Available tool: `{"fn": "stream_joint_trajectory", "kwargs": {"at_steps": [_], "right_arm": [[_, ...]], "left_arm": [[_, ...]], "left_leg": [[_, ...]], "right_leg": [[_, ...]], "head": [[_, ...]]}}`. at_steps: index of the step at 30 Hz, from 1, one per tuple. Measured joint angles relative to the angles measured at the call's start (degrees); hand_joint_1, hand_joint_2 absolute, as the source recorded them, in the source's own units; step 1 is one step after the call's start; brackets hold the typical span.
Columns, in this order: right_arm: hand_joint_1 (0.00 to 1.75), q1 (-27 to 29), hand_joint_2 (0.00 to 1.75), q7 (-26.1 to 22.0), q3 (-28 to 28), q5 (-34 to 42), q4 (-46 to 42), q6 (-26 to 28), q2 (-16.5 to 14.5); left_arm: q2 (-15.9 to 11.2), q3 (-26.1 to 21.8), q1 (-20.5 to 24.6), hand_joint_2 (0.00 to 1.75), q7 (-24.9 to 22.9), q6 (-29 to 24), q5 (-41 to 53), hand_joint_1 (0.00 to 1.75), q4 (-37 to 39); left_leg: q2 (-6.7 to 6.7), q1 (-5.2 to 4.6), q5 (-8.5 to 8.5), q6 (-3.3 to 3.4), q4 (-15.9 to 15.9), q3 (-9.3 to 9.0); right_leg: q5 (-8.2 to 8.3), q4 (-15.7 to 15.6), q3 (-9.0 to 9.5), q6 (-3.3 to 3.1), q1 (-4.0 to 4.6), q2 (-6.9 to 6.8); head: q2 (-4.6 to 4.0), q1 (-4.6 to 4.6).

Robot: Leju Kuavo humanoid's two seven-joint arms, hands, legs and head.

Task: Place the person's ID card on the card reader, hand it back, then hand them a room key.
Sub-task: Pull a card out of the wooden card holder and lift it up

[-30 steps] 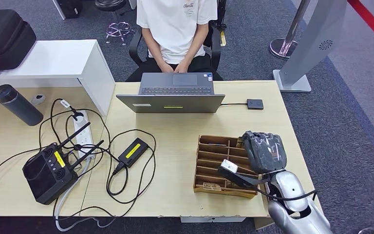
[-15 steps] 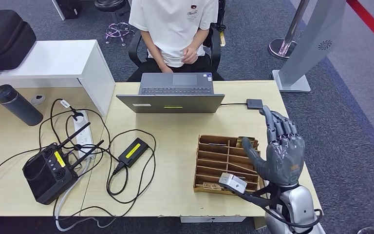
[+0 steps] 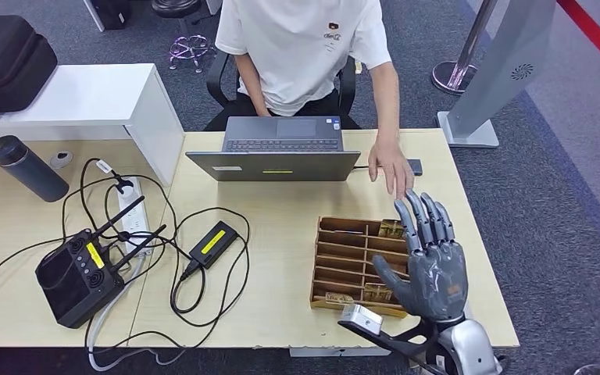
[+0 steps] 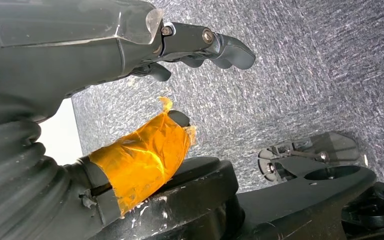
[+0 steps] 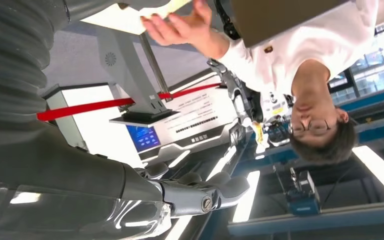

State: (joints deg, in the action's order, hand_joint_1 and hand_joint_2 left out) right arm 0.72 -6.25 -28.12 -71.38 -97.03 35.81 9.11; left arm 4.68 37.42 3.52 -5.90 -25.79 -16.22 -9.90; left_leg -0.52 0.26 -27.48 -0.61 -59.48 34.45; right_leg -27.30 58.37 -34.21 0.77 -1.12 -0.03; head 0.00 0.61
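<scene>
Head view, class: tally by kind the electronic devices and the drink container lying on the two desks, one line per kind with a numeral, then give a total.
Laptop: 1
Black handheld controller with antennas: 1
White power strip: 1
Black power adapter with a yellow label: 1
Small black card reader, partly behind the person's hand: 1
Dark flask: 1
Total: 6

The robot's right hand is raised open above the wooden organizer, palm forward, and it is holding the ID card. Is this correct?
Not quite. In the head view the right hand is raised open above the wooden organizer, palm forward, but it holds nothing; no card lies in it. The person's hand is reaching over the table toward it.
</scene>
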Motion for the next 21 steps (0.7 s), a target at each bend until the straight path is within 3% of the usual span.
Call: {"fn": "stream_joint_trajectory", "kwargs": {"at_steps": [13, 17, 21], "right_arm": [[0.0, 1.61, 1.75, 0.21, -1.1, 1.48, -1.61, -1.28, 2.02], [0.0, 6.43, 1.75, 1.31, -1.61, 2.0, -6.71, -0.95, 4.85], [0.0, 11.18, 1.75, 5.67, -2.32, -0.89, -12.24, 1.38, 8.26]], "left_arm": [[0.0, 0.0, 0.0, 1.75, 0.0, 0.0, -0.58, 0.0, 0.0], [-0.03, 0.0, -0.08, 1.75, -0.01, 0.02, -1.67, 0.0, 0.0], [-0.08, 0.0, -0.08, 1.75, 0.01, 0.01, -2.36, 0.0, 0.0]], "left_leg": [[-0.02, 0.0, 0.01, 0.0, -0.02, -0.02], [-0.12, 0.0, -0.03, 0.02, -0.02, 0.04], [-0.07, -0.01, -0.15, -0.03, -0.02, 0.0]], "right_leg": [[0.01, -0.01, 0.01, 0.0, 0.0, -0.03], [-0.04, -0.02, 0.0, 0.03, 0.0, -0.12], [-0.11, -0.04, 0.01, 0.01, -0.01, -0.06]], "head": [[0.0, 0.0], [0.0, -0.01], [0.0, 0.01]]}}
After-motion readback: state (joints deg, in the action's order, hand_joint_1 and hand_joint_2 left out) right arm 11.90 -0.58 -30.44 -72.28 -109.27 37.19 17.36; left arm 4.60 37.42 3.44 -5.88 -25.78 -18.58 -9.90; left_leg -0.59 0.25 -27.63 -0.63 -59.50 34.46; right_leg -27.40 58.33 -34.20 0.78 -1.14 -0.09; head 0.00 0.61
